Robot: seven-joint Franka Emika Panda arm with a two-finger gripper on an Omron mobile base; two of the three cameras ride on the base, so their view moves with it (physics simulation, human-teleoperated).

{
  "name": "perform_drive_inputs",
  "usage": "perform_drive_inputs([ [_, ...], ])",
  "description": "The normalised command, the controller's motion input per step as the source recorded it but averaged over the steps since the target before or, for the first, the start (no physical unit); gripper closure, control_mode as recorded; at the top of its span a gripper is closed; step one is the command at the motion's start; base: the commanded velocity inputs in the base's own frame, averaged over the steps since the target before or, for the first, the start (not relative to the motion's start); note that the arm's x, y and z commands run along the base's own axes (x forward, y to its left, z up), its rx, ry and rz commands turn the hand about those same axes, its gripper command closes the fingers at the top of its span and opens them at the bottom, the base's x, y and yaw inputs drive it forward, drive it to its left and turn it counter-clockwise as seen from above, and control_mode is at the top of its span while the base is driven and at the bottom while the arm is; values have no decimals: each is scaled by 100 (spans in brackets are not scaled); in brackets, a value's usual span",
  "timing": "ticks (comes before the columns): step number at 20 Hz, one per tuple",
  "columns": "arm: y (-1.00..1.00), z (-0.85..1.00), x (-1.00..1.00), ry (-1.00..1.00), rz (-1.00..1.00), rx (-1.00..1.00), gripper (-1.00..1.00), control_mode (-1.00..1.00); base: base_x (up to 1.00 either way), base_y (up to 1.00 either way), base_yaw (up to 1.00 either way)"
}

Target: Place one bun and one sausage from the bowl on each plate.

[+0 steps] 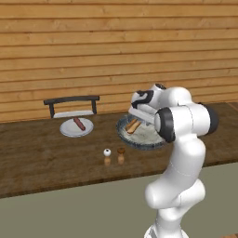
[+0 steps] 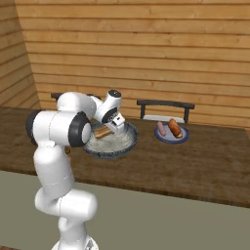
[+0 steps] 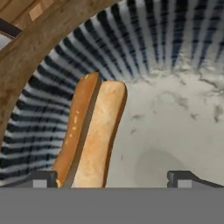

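Hand view: the gripper (image 3: 113,179) is held wide open over the bowl (image 3: 52,87), its left fingertip (image 3: 41,179) above the bun (image 3: 94,140). If lowered so, that tip could strike the bun instead of straddling it.

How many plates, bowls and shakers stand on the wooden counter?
Flat round greyish plates: 2
Wide speckled grey bowl with dark rim: 1
Small shakers, white-topped and brown-topped: 2
Total: 5
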Motion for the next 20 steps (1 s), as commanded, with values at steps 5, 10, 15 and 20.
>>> perform_drive_inputs([
  [5, 0, -20, 34, 0, 0, 4, -100, -100, 0, 0, 0],
  [10, 0, -2, 25, 0, 0, 5, -100, -100, 0, 0, 0],
  [15, 0, -16, 0, 0, 0, 1, -100, -100, 0, 0, 0],
  [20, 11, -18, 0, -7, 0, 0, -100, -100, 0, 0, 0],
])
